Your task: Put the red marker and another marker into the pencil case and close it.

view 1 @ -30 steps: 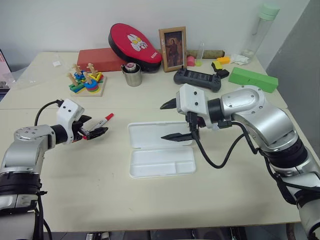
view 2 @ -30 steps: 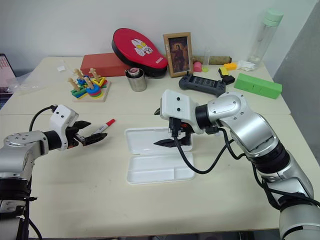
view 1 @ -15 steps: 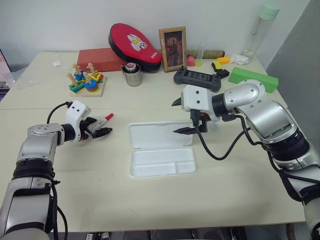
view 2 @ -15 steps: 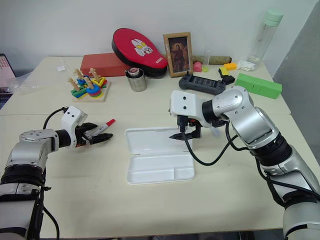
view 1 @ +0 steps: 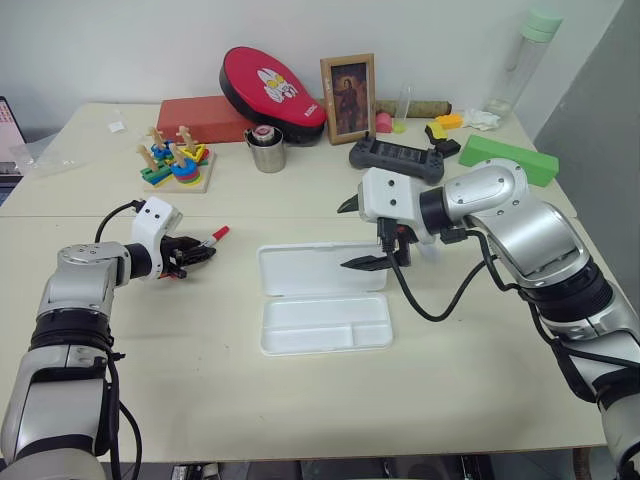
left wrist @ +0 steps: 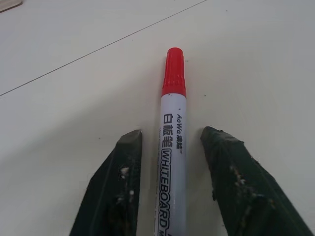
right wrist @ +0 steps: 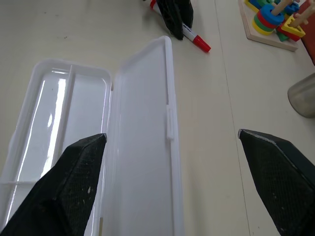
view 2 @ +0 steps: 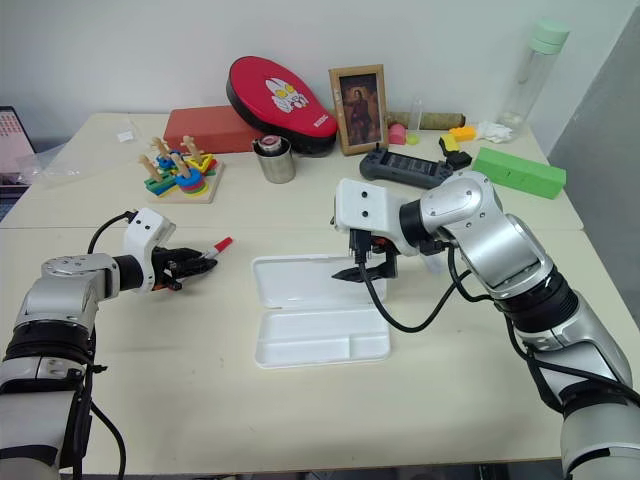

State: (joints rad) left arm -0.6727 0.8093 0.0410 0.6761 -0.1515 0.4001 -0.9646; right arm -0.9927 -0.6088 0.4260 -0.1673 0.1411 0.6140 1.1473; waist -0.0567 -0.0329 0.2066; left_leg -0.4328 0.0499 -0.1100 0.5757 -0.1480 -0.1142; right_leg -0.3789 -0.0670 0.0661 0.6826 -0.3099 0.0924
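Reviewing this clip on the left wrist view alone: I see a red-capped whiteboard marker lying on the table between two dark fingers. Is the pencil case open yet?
Observer: Yes. The white pencil case lies fully open and flat on the table, with nothing in either half.
Operator: Where is it relative to the marker?
Observer: In the head views it lies to the right of the red marker, with bare table between them.
Operator: What is the other arm doing?
Observer: The right gripper hangs open above the far half of the case, holding nothing.
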